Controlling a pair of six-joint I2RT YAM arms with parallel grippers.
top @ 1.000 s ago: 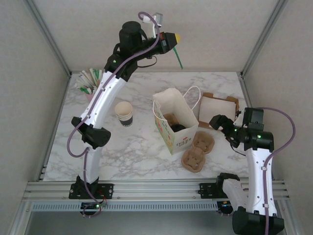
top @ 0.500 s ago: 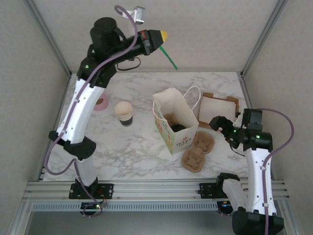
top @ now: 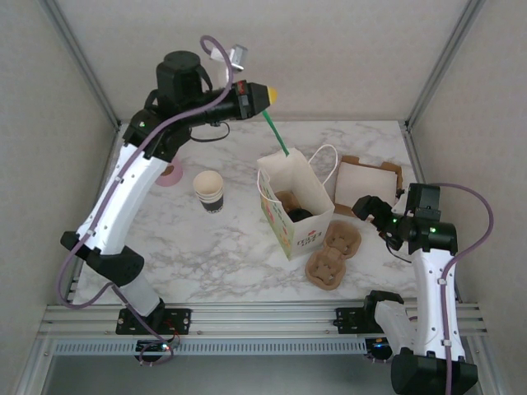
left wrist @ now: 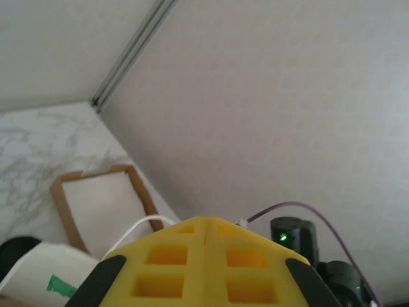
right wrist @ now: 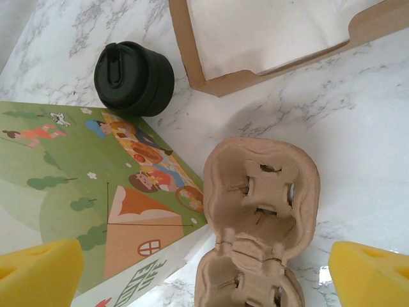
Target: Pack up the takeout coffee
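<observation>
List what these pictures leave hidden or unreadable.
- Top external: walls of the paper bag shadow a dark shape inside; what it is, unclear.
- Top external: the green stick ends at the bag rim; tip inside or not, cannot tell.
- Left wrist: the left gripper blocks the view of its own grip on the stick.
- Right wrist: frame edges cut off the bag's top.

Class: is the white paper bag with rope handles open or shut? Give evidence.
Open. From above, the white paper bag stands upright with its mouth spread, showing a brown insert and a dark object inside.
</observation>
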